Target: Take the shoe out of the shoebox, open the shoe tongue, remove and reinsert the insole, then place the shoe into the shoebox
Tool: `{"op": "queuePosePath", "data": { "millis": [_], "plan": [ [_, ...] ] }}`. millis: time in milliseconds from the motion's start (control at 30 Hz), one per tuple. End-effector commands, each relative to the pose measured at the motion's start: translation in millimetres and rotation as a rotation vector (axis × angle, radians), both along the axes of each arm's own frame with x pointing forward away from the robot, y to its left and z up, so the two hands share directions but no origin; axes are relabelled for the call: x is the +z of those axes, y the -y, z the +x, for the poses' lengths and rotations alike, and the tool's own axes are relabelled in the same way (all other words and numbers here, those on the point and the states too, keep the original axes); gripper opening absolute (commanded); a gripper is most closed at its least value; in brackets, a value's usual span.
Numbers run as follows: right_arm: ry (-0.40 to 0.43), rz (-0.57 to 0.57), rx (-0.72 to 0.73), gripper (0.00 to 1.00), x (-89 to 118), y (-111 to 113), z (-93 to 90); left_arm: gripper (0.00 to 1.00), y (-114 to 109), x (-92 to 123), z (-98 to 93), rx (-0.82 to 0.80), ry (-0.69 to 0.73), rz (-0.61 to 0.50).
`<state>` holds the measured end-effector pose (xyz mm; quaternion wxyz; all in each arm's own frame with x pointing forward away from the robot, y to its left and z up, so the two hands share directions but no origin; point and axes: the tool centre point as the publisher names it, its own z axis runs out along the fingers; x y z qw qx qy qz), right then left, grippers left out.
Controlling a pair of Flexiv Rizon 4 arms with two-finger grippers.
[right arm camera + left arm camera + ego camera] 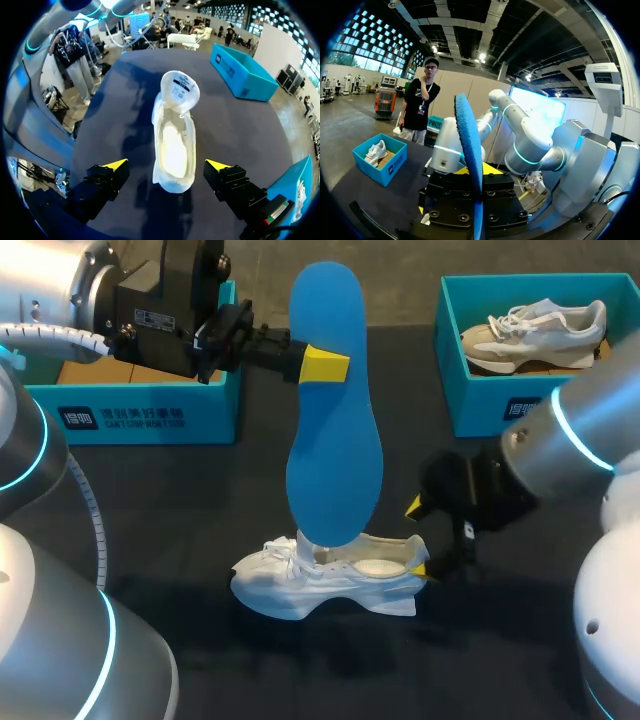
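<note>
The blue insole [335, 410] is being held upright, clamped in the jaws of the left gripper [320, 365], its lower end well above the white shoe [330, 575] in the middle of the table [180, 510], while the right gripper [166, 165] is moving, jaws apart, near the heel.

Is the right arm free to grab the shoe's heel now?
Probably yes: the right arm has its jaws open near the shoe's heel, nothing between; left arm holds the insole raised.

White print showing on front wall of left shoebox [120, 418] and right shoebox [515, 410]; label sitting on shoe tongue [179, 89]; nothing legible.
</note>
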<state>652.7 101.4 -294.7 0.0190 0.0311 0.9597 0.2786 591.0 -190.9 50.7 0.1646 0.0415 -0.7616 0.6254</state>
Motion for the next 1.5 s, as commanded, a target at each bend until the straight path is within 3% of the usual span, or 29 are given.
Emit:
{"op": "queuePosePath", "data": {
  "millis": [33,600,1200,1500],
  "plan": [
    [-0.034,-0.363,-0.016,1.0,0.1,-13.2,6.8,0.0,0.6,-0.1,0.3,-0.001,0.0,0.002],
    [-0.069,-0.522,-0.067,1.0,-9.8,-14.6,8.7,0.0,0.6,-0.1,0.3,-0.001,0.0,0.002],
    [-0.083,-0.51,-0.063,1.0,-16.9,-16.2,4.3,0.0,0.6,-0.1,0.3,-0.001,0.0,0.002],
    [-0.08,-0.508,-0.06,1.0,-11.5,-20.6,11.7,0.0,0.6,-0.1,0.3,-0.001,0.0,0.002]
  ]
}}
